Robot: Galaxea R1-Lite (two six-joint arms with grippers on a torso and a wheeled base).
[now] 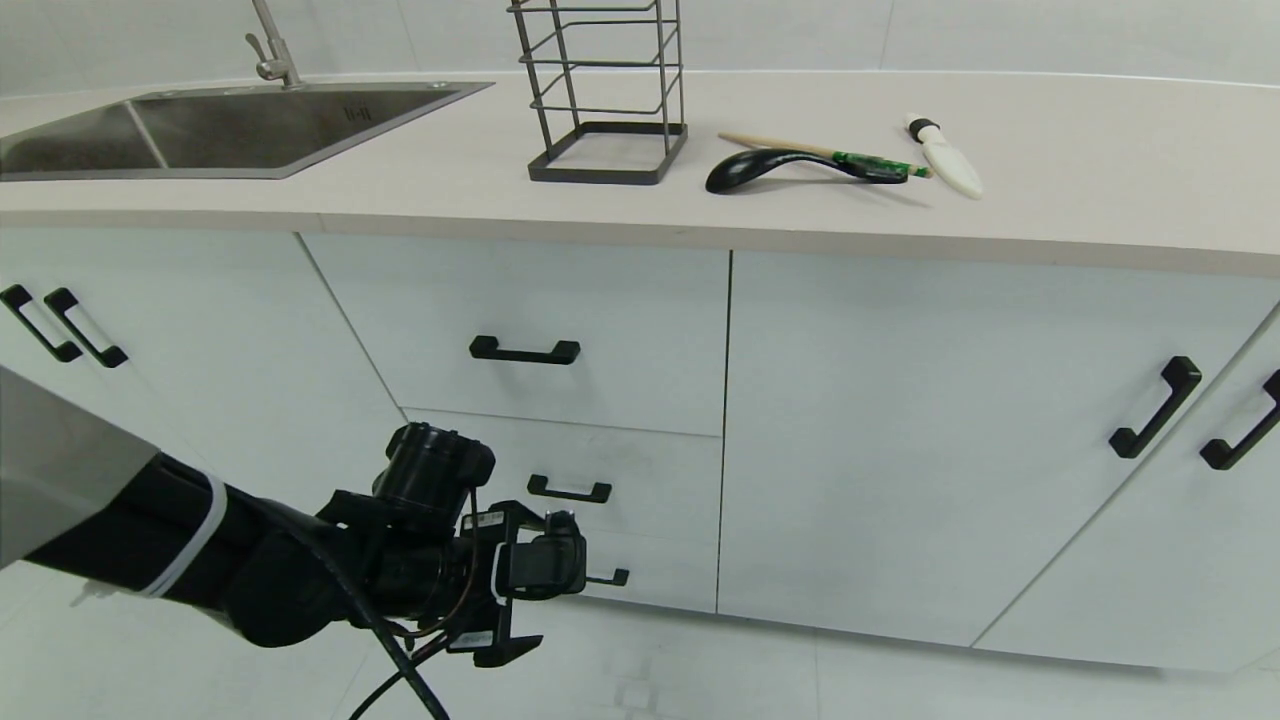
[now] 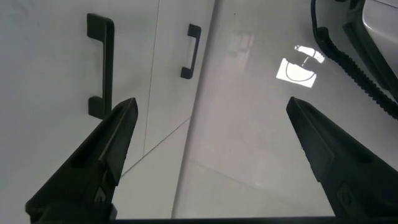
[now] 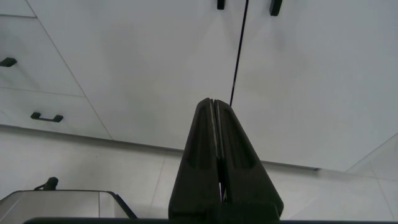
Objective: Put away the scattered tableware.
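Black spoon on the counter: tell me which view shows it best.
Head view: the black spoon lies whole on the counter beside the wire rack. Both wrist views face cabinet fronts and floor instead.

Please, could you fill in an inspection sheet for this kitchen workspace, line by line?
Surface: pale counter, sink at its left end.
Job's things: black spoon, wooden stick and white knife lie right of the wire rack.
Clutter: nothing seen.
Grippers: left gripper open, low before the drawers; right gripper shut, empty.
Cables: black cable hangs near the left gripper.
Surroundings: white cupboards with black handles.
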